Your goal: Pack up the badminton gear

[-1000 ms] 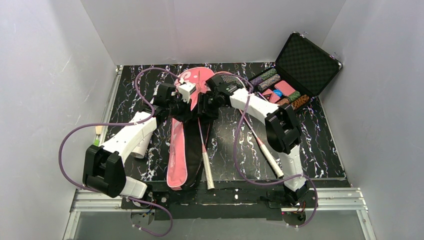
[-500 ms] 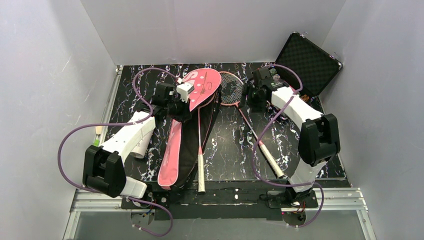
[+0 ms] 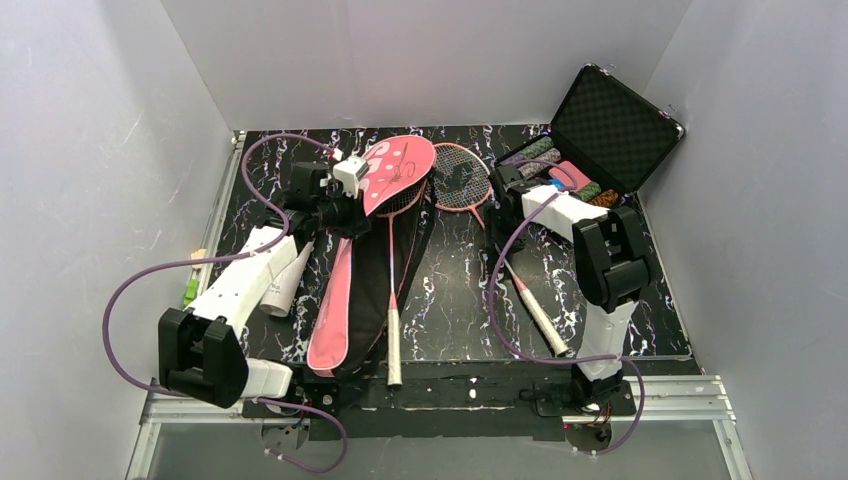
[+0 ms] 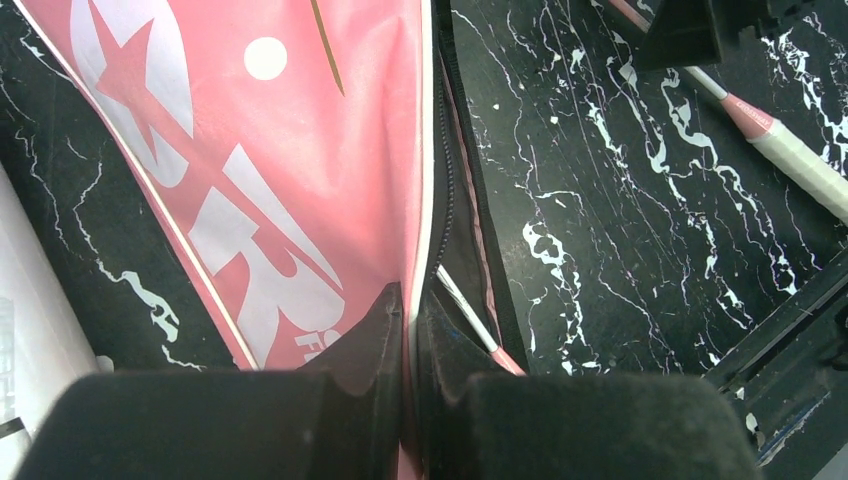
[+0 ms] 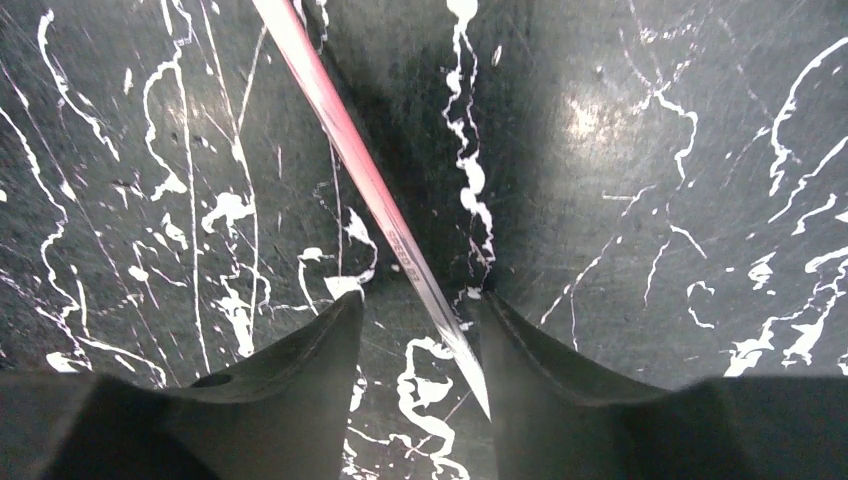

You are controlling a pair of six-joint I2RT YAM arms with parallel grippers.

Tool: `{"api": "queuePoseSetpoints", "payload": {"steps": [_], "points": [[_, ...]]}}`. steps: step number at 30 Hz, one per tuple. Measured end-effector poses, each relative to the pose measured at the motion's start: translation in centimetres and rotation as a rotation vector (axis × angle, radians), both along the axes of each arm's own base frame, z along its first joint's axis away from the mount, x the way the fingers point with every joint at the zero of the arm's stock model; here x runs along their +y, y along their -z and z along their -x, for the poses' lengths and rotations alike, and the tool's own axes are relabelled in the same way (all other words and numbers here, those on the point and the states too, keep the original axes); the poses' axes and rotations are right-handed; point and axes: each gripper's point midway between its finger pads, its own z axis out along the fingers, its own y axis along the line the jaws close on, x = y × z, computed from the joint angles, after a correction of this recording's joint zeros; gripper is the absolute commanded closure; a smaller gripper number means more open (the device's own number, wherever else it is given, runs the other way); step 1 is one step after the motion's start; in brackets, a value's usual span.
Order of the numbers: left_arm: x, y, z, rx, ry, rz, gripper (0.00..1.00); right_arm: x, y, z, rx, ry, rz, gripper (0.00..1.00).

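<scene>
Left end effector (image 3: 340, 215) at open pink racket bag (image 3: 335, 310) on table (image 3: 450, 290), one racket (image 3: 392, 330) inside, right end effector (image 3: 503, 210) over loose racket (image 3: 540, 320), from left wrist, clenched on bag's edge, from right wrist, released, fingers (image 5: 300, 370) astride loose racket's shaft.

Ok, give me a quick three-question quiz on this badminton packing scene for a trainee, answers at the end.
1. True or false: the left gripper is shut on the edge of the pink bag.
2. Multiple choice: in the right wrist view, what runs between the open fingers of the right gripper? A) a shuttlecock B) a racket shaft C) a purple cable
3. Fill in: the black case at the far right of the table stands with its lid ____.
Key: 1 true; 2 B; 3 open.
</scene>
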Motion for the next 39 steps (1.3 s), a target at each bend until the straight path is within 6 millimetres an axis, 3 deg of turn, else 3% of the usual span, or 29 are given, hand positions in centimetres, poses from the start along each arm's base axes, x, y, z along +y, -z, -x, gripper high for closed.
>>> {"api": "queuePoseSetpoints", "payload": {"steps": [3, 5, 8, 14, 20, 24, 31, 36, 39], "points": [[0.2, -0.6, 0.2, -0.011, -0.006, 0.006, 1.00, 0.4, 0.0, -0.5, -0.009, -0.006, -0.011, 0.69], [0.4, -0.9, 0.5, -0.018, -0.012, 0.010, 1.00, 0.5, 0.0, -0.6, -0.014, -0.009, -0.017, 0.86], [0.7, -1.0, 0.6, -0.014, -0.029, 0.020, 1.00, 1.2, 0.0, -0.7, -0.021, -0.039, -0.046, 0.99], [1.2, -1.1, 0.4, -0.002, -0.063, 0.034, 1.00, 4.4, -0.2, 0.1, -0.046, -0.146, -0.082, 0.99], [1.8, -0.2, 0.7, 0.016, -0.085, 0.033, 1.00, 4.7, -1.1, 0.2, -0.064, -0.160, -0.052, 0.99], [2.2, 0.1, 0.6, 0.020, -0.103, 0.031, 1.00, 4.7, -3.7, -0.5, -0.124, -0.159, -0.045, 0.99], [2.4, -0.1, 0.3, 0.013, -0.119, 0.035, 1.00, 4.9, -11.2, -1.4, -0.292, -0.144, -0.082, 0.99], [2.4, 0.0, 0.3, 0.016, -0.122, 0.040, 1.00, 4.2, -13.8, 0.4, -0.324, -0.141, -0.077, 0.99], [2.2, 0.4, 0.1, 0.037, -0.121, 0.043, 1.00, 3.6, -14.7, 3.0, -0.324, -0.153, -0.078, 0.99]]}}
